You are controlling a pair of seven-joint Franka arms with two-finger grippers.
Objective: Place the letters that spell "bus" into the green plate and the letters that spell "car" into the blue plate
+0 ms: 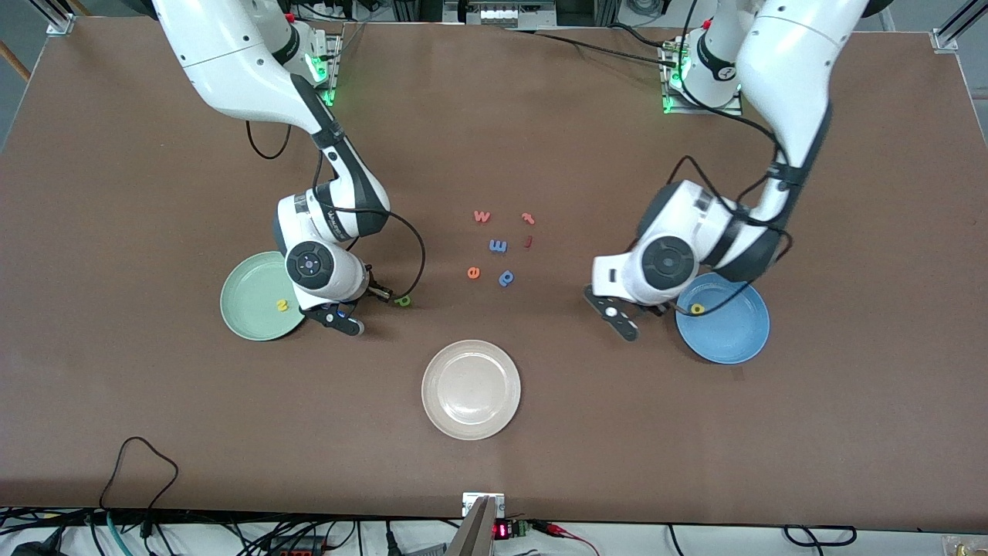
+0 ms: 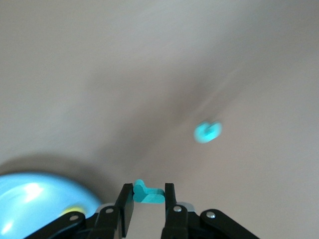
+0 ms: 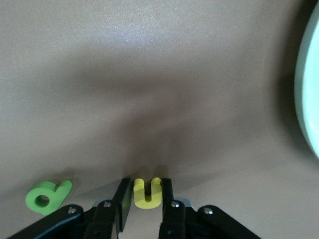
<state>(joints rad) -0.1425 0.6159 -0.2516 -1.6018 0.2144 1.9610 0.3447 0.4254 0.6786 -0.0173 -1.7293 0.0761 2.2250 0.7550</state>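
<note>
My left gripper is shut on the teal r, over the table beside the blue plate. A yellow a lies in that plate. In the left wrist view the teal c rests on the bare table. My right gripper is shut on the yellow u, low at the table between the green plate and the green b. The yellow s sits in the green plate.
A cream-white plate lies nearer the front camera, midway between the arms. Spare letters cluster at the table's middle: an orange w, a blue m, an orange e and a blue p.
</note>
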